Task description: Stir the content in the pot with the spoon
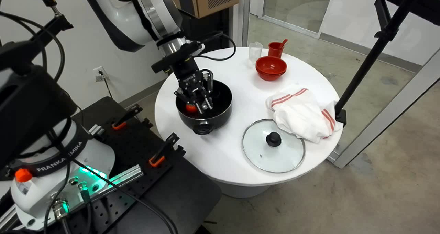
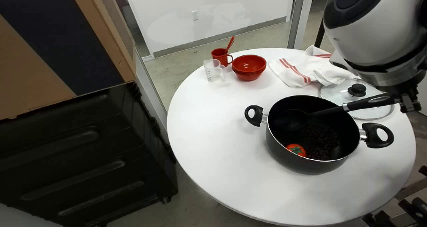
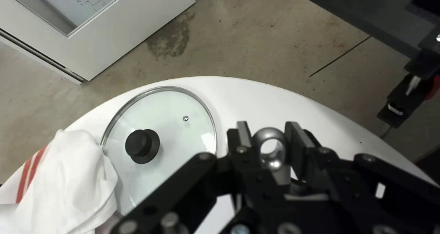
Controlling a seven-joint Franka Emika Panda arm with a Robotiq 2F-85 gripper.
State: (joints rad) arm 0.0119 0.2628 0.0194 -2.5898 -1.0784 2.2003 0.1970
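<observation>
The black pot (image 1: 221,118) (image 2: 310,167) stands on the white table in both exterior views. Inside lies a red-orange tomato-like lump (image 1: 191,108) (image 2: 296,150), the content, near the wall, beside many small dark pieces (image 2: 322,138). The black spoon (image 2: 367,102) leans over the pot rim, its bowl end inside the pot on the side away from the lump. My gripper (image 1: 205,103) (image 2: 409,103) is shut on the upper end of its handle. In the wrist view the handle's ring end (image 3: 269,132) sits between the pads of my gripper (image 3: 268,127). The pot is hidden there.
A glass lid (image 1: 257,148) (image 3: 172,110) and a white red-striped towel (image 1: 295,110) (image 3: 68,179) lie near the pot. Red bowls (image 2: 248,75), a red mug (image 2: 220,56) and a clear measuring cup (image 2: 212,70) stand at the far table side. Pot handles (image 2: 378,135) stick out.
</observation>
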